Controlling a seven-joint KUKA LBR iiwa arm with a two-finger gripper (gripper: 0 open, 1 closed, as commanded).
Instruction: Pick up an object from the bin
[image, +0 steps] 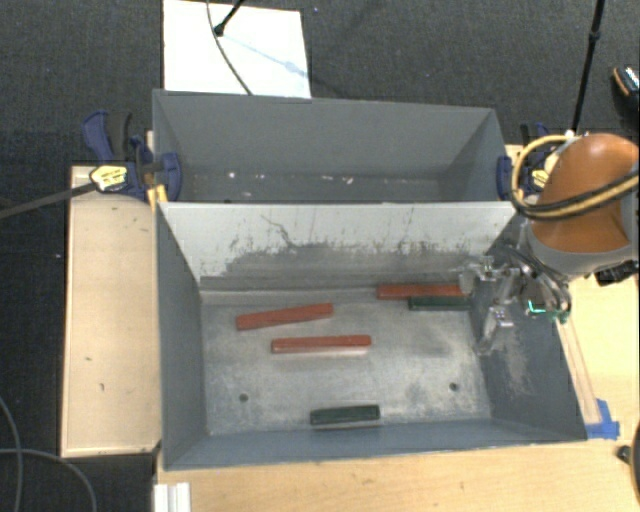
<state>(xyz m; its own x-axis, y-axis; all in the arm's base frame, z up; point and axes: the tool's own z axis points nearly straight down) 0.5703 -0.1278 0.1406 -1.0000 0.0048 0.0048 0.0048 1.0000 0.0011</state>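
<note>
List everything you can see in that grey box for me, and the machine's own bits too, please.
bin: one, grey metal, middle of the view
slanted red bar: one, red-brown, on the floor left of centre
level red bar: one, red-brown, just in front of the slanted one
back red bar: one, red-brown, at the foot of the back wall, right side
back green bar: one, dark green, right alongside the back red bar
front green bar: one, dark green, near the front wall
gripper: one, metal, low at the bin's right side, beside the two back bars
arm: one, orange cover and cables, reaching in from the right
</note>
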